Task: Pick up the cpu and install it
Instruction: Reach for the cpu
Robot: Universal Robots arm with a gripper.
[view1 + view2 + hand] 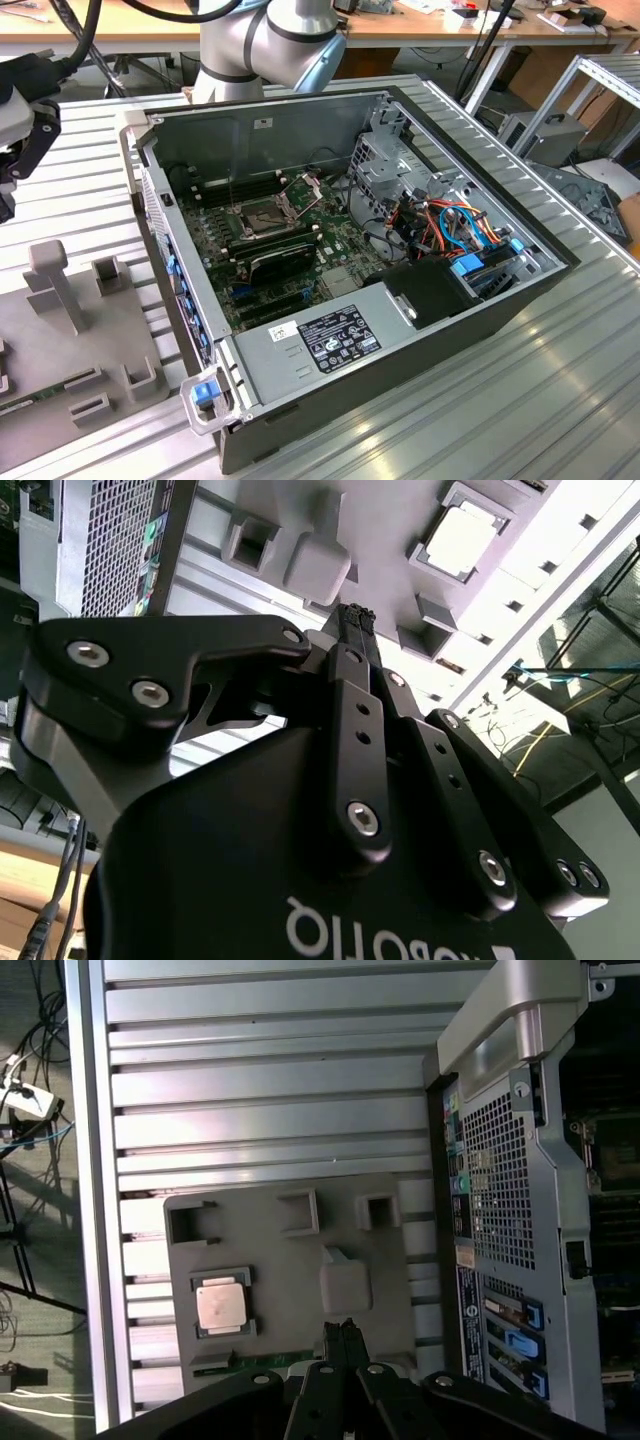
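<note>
The cpu (pixel 222 1306) is a small flat square chip with a dull grey-tan face, lying in a square recess of the grey holder plate (pixel 380 1270). In the second wrist view the cpu (pixel 460 538) lies in the same recess. My gripper (pixel 341 1332) hovers above the holder plate, off to one side of the cpu and not touching it. Its black fingers are pressed together, shut, with nothing between them, and the gripper (pixel 356 615) looks the same in the second wrist view. In the open computer case (pixel 480 330) the silver socket (pixel 262 215) sits on the green board with its frame lifted.
The holder plate (pixel 60 360) lies on the ribbed aluminium table (pixel 520 400) at the exterior view's left, with upright grey blocks and a green strip along one edge. The case's perforated wall (pixel 500 1190) rises beside it. Cables and a drive cage crowd the case's right side.
</note>
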